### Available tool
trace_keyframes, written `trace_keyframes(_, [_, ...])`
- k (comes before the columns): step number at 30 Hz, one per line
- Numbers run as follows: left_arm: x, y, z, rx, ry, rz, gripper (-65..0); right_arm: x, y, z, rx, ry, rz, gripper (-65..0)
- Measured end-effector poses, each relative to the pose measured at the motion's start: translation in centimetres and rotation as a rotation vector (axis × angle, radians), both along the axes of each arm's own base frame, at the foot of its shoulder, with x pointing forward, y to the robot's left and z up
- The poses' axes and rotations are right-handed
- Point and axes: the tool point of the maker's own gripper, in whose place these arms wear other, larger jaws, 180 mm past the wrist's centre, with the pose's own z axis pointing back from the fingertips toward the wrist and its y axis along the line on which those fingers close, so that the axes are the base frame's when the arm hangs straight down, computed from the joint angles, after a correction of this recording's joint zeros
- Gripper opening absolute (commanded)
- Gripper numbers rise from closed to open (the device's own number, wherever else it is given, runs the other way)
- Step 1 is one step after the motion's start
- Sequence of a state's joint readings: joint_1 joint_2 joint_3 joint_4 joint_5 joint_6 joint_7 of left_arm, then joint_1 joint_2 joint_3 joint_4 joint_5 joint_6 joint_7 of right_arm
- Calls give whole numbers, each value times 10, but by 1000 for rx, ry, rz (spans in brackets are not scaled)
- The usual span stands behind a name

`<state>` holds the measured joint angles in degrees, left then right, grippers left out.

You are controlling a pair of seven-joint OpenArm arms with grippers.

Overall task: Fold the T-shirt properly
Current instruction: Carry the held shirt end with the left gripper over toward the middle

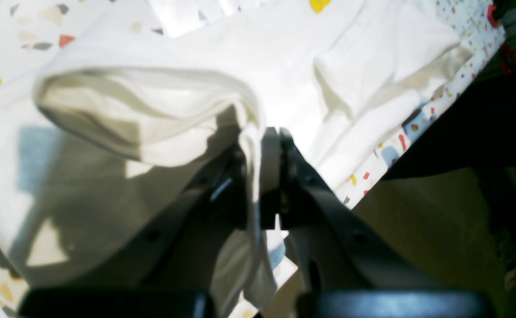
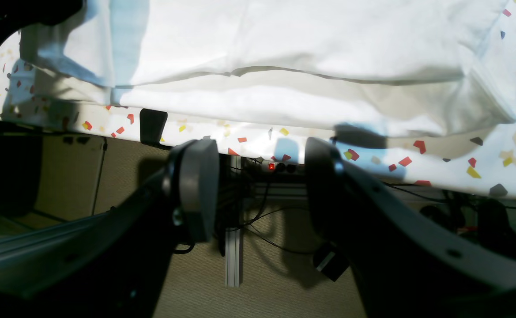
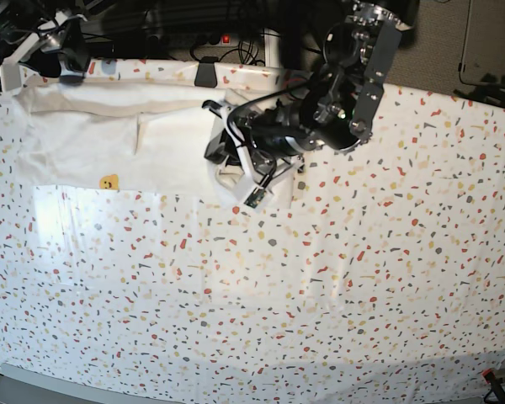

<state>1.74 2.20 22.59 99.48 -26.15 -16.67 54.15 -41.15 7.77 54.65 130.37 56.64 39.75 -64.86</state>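
Pinching a bunched fold of the T-shirt (image 1: pixel 160 115), the left fingers (image 1: pixel 272 145) are pressed together on the cloth, lifting it off the bench (image 3: pixel 320 303). The shirt lies plain side up along the far edge of the speckled cover, a yellow mark (image 3: pixel 108 181) at its near hem. The right fingers (image 2: pixel 205 176) stand spread, holding nothing, just off the bench edge below the shirt's border.

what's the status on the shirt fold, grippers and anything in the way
Left gripper shut on shirt edge. Right gripper open, off the table edge. Shirt partly folded. Nothing in the way.
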Motion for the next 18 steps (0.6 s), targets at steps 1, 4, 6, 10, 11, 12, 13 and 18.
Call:
trace_keyframes(1, [1, 0, 1, -3, -4, 2, -650, 0, 0, 0, 0, 0, 0, -336])
trace_keyframes(4, [3, 1, 1, -8, 0, 24, -650, 0, 0, 0, 0, 3, 0, -336])
trace_keyframes(6, [3, 1, 1, -8, 1, 22, -650, -1, 0, 0, -1, 4, 0, -336])
trace_keyframes(10, [-1, -5, 7, -61, 26, 13, -548, 0, 0, 0, 0, 3, 1, -336])
trace_keyframes(11, [-1, -6, 9, -76, 32, 10, -476, 0, 0, 0, 0, 3, 1, -336])
trace_keyframes(12, [-2, -7, 10, -87, 36, 8, -418, 0, 0, 0, 0, 3, 1, -336])
trace_keyframes(13, [-2, -8, 10, -90, 37, 7, -381, 0, 0, 0, 1, 3, 1, -336])
trace_keyframes(18, [-5, -12, 15, -130, 61, -4, -366, 0, 0, 0, 1, 3, 1, -336])
